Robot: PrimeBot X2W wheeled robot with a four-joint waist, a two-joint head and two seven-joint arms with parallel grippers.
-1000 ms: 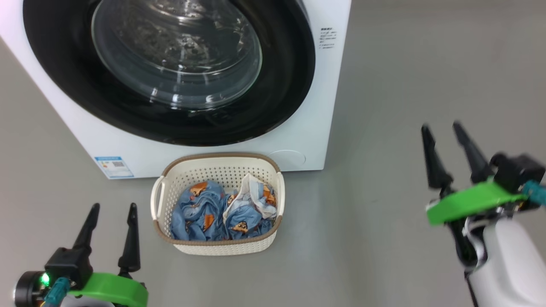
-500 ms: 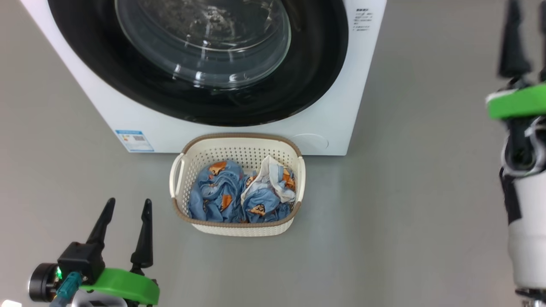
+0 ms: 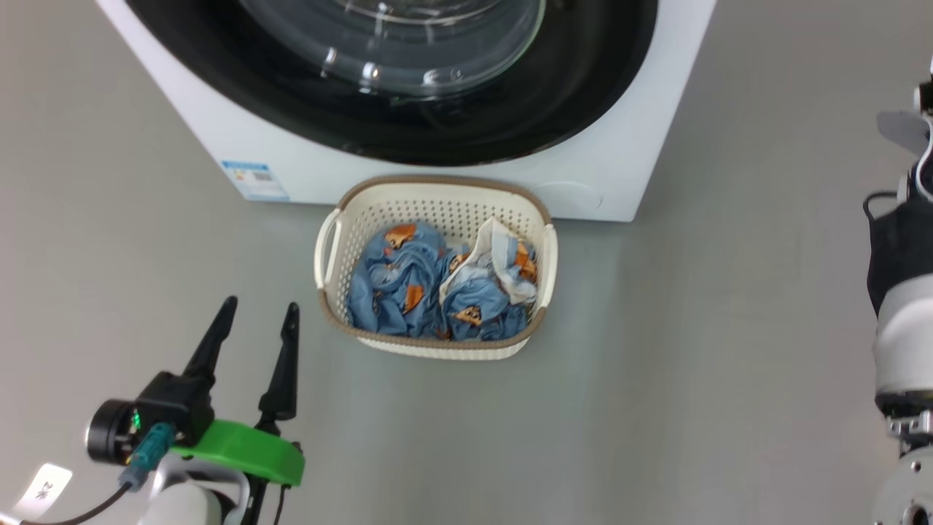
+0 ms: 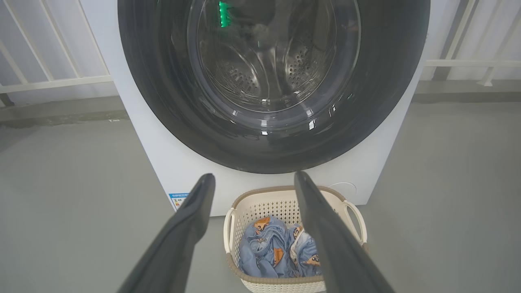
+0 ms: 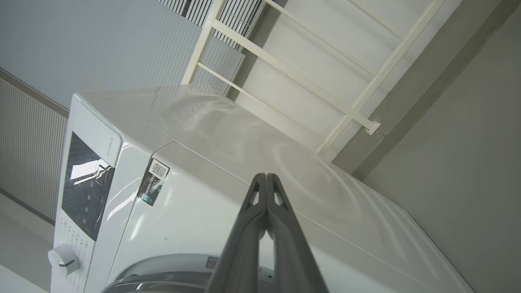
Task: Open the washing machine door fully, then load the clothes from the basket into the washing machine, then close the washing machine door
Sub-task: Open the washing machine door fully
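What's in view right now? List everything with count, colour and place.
washer: 1, white, on the floor ahead
door: 1, black with clear glass, on washer front, shut
basket: 1, cream with brown rim, on floor against washer front
clothes: 1 bundle, light blue with orange print, in basket
sticker: 1, blue, washer's lower front corner
knob: 1, white, below washer's dark panel
railing: 2 stretches, white, behind washer
floor: grey
left end effector: 1, dark, open, beside basket
right end effector: 1, dark, shut, empty, aimed at washer's upper part
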